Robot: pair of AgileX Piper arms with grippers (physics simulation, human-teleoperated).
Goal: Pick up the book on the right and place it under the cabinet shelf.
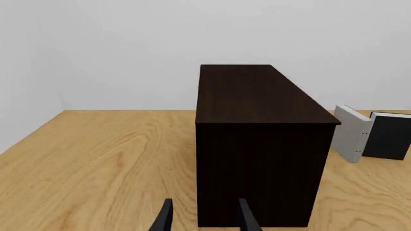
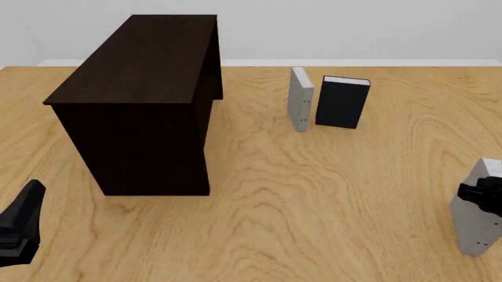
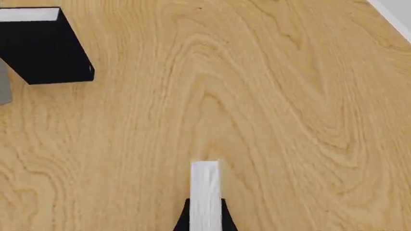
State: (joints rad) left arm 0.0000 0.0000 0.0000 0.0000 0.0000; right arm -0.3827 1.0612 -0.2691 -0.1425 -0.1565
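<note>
Here my right gripper point(image 3: 205, 219) pinches the book point(image 2: 477, 211) by its top edge. I should lift straight, keeping it upright, toward the cabinet point(image 2: 141, 100). My left gripper point(image 1: 204, 216) idles, fingers parted.

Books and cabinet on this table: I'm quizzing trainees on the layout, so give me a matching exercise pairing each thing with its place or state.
Things:
1. the book
2. black book
3. second grey book
4. cabinet shelf

Places or states:
A. upright directly beside the grey look-alike, far side
B. left half of the table, largest item
C. gripped by the right gripper
D. between cabinet and black book

Pairs: 1-C, 2-A, 3-D, 4-B
</note>
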